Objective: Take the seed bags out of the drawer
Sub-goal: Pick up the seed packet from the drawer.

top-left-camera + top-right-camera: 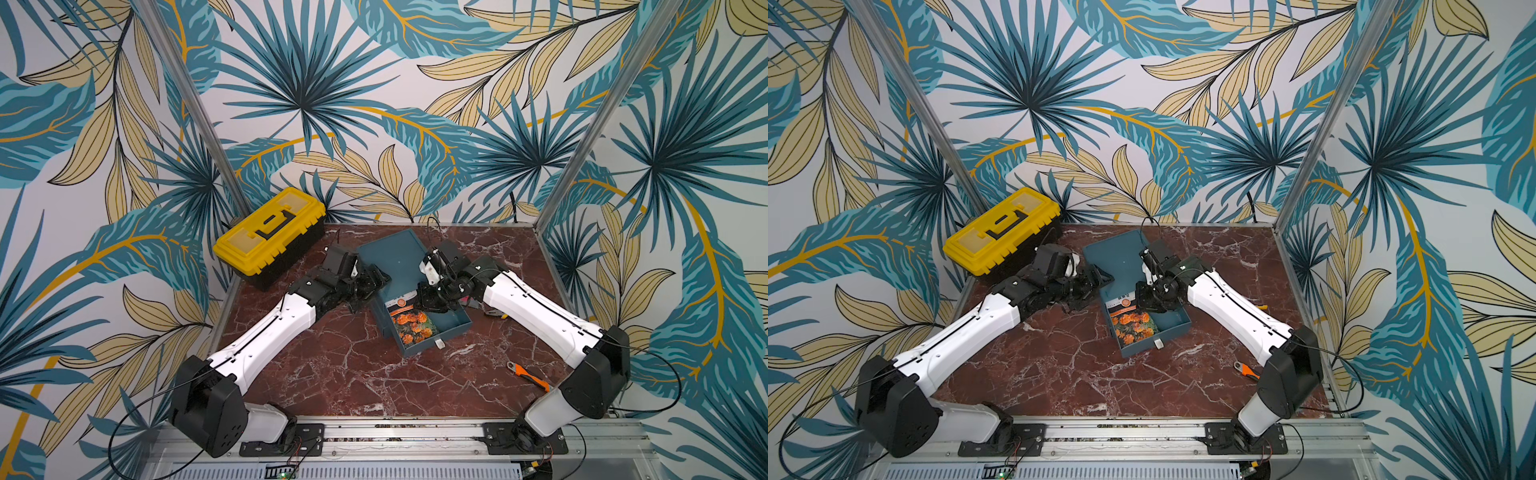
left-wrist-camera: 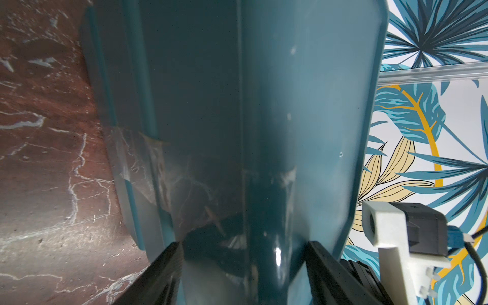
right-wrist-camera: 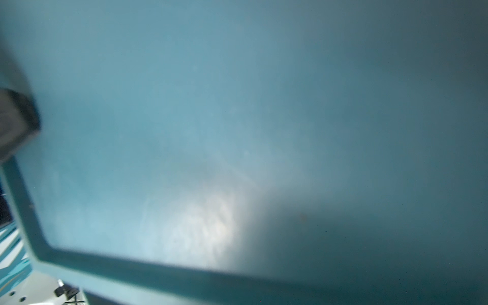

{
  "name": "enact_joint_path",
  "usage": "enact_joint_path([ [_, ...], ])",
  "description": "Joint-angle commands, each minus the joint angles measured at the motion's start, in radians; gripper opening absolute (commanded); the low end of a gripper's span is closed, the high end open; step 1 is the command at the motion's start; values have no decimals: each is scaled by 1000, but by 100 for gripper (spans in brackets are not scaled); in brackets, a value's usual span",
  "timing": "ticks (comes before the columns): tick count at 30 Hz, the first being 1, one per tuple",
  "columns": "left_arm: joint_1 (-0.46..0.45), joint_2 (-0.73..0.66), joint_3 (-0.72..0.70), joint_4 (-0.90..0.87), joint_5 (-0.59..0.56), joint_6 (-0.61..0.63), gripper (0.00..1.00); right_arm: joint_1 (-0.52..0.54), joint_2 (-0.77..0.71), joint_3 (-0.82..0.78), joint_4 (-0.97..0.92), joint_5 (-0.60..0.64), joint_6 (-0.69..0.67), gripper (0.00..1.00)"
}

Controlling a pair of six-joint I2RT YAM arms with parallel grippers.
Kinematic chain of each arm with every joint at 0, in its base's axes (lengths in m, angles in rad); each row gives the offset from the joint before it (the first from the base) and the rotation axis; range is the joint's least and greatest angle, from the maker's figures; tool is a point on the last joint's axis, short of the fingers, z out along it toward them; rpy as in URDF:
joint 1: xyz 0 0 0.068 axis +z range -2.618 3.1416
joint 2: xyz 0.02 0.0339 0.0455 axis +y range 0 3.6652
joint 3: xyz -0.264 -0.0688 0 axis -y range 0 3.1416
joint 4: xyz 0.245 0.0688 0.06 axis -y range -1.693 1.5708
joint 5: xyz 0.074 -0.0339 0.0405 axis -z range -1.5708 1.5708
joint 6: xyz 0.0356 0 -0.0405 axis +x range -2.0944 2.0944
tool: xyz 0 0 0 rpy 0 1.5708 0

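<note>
Mid-desk point(image 1: 353, 374), right tool point(image 1: 430, 305) sits down in the drawer point(image 1: 453, 322) over seed bags point(image 1: 413, 326), jaw state unclear; left tool point(image 2: 243, 274) clamps the cabinet point(image 2: 264, 105).

A staged robot test cell — not a home or a shop. Two white-and-black arms point(image 1: 266, 332) are bolted to an aluminium rail point(image 1: 399, 436) at the front edge of a red marble-look surface point(image 1: 332, 374). Behind that surface and to both sides of it stand walls point(image 1: 374, 83) papered with a tropical leaf print, framed by bare metal posts point(image 1: 187, 104). Loose cables point(image 1: 124, 424) trail beside the rail — a lab rig dressed with props.
</note>
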Motion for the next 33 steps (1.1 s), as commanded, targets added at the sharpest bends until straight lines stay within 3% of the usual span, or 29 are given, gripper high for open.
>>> enact_joint_path([
  [1, 3, 12, -22, -3, -5, 12, 77, 6, -12, -13, 28, -33, 18, 20],
  [16, 3, -2, -45, 9, 2, 5, 77, 5, -11, -30, -30, 56, -14, 19],
  [28, 3, -4, -55, 19, 3, 2, 77, -2, -1, 27, -64, 67, -11, 1],
  [33, 3, -4, -53, 22, 2, 0, 77, -7, -5, 44, -79, 56, -2, 0],
])
